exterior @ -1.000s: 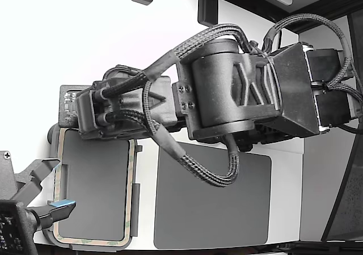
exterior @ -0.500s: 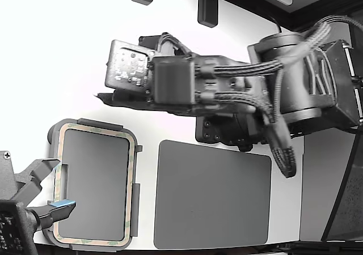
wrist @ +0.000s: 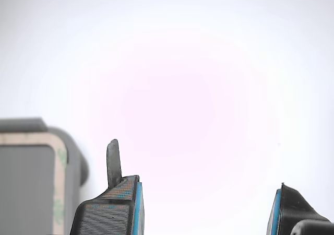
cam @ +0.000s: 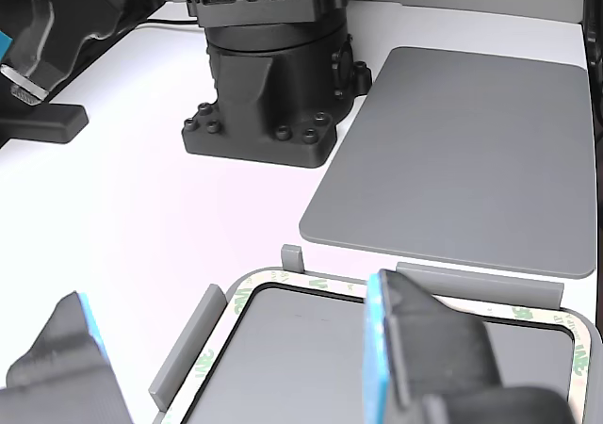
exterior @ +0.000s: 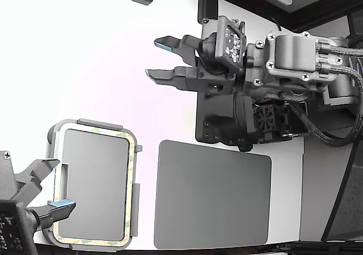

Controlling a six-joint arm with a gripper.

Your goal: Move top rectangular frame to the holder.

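The top rectangular frame [exterior: 132, 178], with its mottled beige border and dark grey inside, lies flat in the light grey holder [exterior: 99, 123] at the exterior view's lower left. My gripper [exterior: 161, 58] hovers well above and to the right of it, open, nothing between its fingers. In the wrist view the gripper [wrist: 203, 185] shows two blue-padded fingertips [wrist: 133, 203] wide apart over white table, with a corner of the frame [wrist: 57, 193] and holder [wrist: 74, 164] at the side. The other view shows the frame [cam: 311, 283] inside the holder [cam: 471, 275].
A plain dark grey mat [exterior: 212, 195] lies to the exterior view's right of the holder. The arm's black base [exterior: 227, 119] stands behind the mat. A second gripper [exterior: 51, 187] sits open at the holder's lower left corner, its fingers [cam: 424, 349] framing the other view.
My arm has lifted off the holder and swung up and to the exterior view's right. The frame stays in the holder; my gripper is now clear of it and open.
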